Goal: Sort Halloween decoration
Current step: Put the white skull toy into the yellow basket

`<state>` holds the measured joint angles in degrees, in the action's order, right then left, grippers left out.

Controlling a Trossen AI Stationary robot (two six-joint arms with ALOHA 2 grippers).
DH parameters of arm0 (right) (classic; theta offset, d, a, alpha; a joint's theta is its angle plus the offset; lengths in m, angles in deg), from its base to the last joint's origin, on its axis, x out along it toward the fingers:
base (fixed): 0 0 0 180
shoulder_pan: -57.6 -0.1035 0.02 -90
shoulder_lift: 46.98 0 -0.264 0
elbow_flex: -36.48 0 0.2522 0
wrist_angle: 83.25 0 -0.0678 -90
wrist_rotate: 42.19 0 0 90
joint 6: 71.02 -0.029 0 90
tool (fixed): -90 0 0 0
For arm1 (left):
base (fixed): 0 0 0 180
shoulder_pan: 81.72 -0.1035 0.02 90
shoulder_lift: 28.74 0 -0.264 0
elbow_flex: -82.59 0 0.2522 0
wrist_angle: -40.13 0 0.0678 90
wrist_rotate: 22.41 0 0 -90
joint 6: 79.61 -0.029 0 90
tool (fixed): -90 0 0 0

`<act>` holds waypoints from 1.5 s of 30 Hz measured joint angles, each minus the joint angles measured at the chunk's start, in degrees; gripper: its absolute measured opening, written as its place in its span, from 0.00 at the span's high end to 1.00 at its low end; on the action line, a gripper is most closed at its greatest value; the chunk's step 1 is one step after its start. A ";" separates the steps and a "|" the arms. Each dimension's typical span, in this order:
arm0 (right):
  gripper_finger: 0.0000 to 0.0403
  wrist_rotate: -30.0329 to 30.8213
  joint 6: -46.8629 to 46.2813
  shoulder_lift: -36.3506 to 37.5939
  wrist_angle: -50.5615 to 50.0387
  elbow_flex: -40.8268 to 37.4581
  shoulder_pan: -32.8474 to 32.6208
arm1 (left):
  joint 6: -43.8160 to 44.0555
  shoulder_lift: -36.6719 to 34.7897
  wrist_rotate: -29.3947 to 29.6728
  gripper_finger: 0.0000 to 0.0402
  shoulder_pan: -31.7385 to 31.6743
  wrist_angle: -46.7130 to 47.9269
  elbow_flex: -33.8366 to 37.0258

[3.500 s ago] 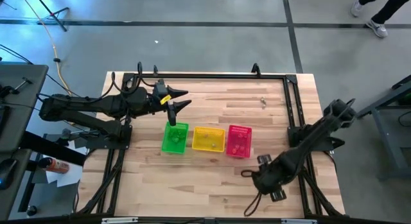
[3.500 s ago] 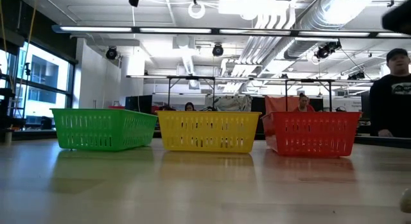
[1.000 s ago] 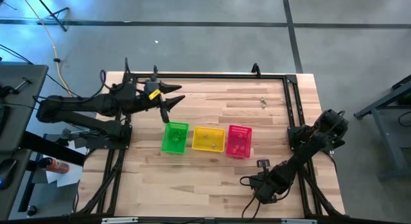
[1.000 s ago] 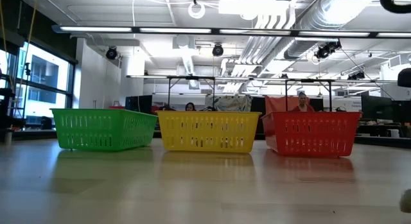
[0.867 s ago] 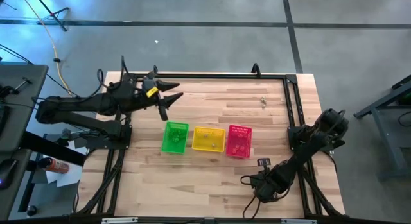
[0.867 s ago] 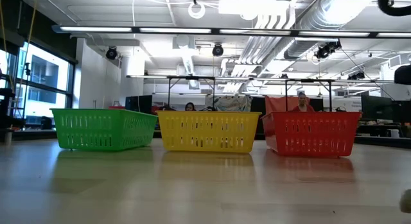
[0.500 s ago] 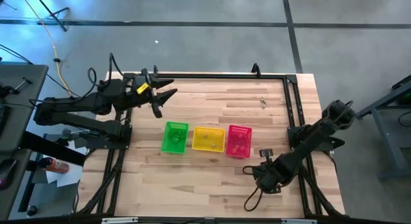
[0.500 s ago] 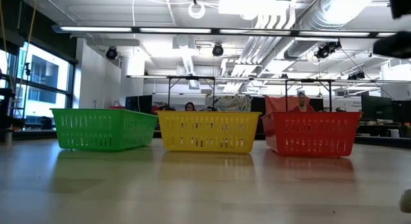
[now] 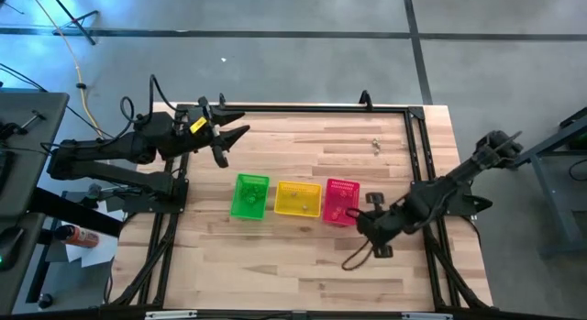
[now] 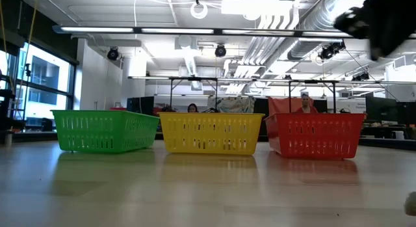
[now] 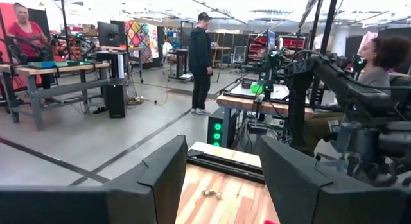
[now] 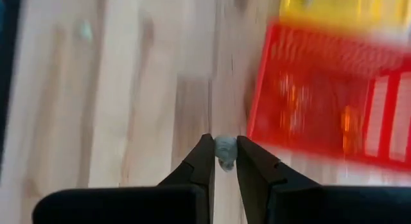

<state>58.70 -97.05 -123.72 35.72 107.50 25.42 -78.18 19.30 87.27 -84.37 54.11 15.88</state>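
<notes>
Pale lumpy trinket (image 12: 225,151) (rounded) pinched in right claw (image 12: 223,161), slatted pink basket (image 12: 334,99)

The left pincer (image 9: 227,142), jaws apart, has drawn back from above the green basket (image 9: 249,196) toward the far left corner of the surface (image 9: 303,265), and now sits clear of the basket. The right pincer (image 9: 363,216), closed on a small pale trinket (image 12: 225,150), has swung from the near right part of the surface up to just beside the pink basket (image 9: 340,201). In the low view, the person who stood at the right edge has gone.
</notes>
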 joint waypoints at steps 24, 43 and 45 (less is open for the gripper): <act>0.91 -6.42 22.66 -0.08 52.47 0.07 28.30 | -0.04 0.01 -0.01 0.54 0.00 -0.53 0.04; 0.90 -11.24 21.54 -24.65 25.67 17.16 29.17 | 0.42 0.03 0.02 0.54 0.02 -0.55 0.04; 0.89 -11.33 21.62 -27.40 24.13 17.68 29.15 | 0.42 0.03 0.02 0.54 0.02 -0.52 0.04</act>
<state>47.37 -75.43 -151.12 59.85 125.18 54.57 -77.76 19.34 87.29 -84.35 53.59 15.92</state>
